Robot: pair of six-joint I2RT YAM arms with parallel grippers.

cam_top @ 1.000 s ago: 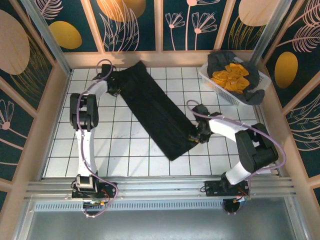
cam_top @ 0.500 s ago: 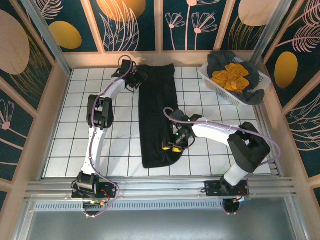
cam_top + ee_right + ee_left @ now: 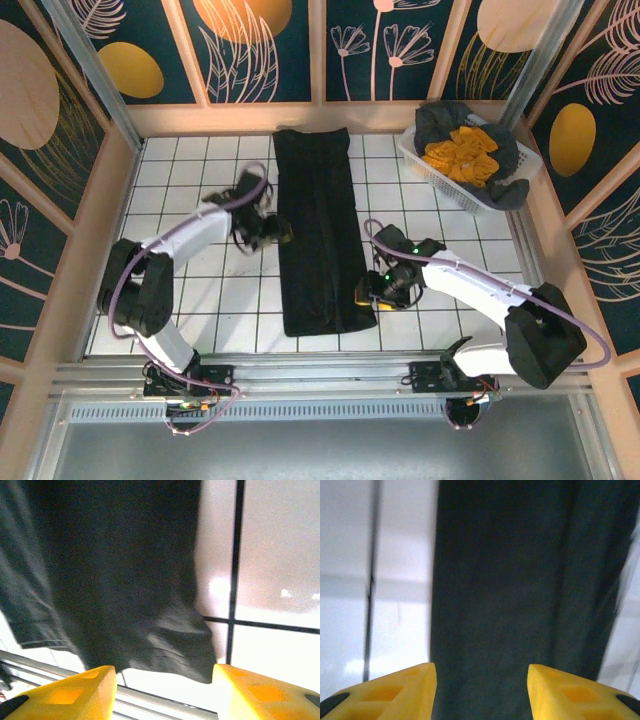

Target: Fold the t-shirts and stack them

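The left gripper point(image 3: 280, 237) hovered over the white tiled table point(image 3: 190, 300), just beside the left edge of the black t-shirt point(image 3: 315, 230), about halfway along it. Its yellow fingers point(image 3: 395, 692) stood well apart with nothing between them, and the cloth lay flat past their tips. The black t-shirt was folded into a long narrow strip in the middle of the table, running from the far edge toward the near edge. The right gripper point(image 3: 367, 297) sat at the strip's right edge, close to its near end, where the corner was slightly rumpled. Its jaws were likewise spread and empty, gripping no cloth. At the far right corner a white basket point(image 3: 425, 162) held a mustard-yellow t-shirt point(image 3: 462, 155) bundled on a dark grey t-shirt point(image 3: 445, 120).
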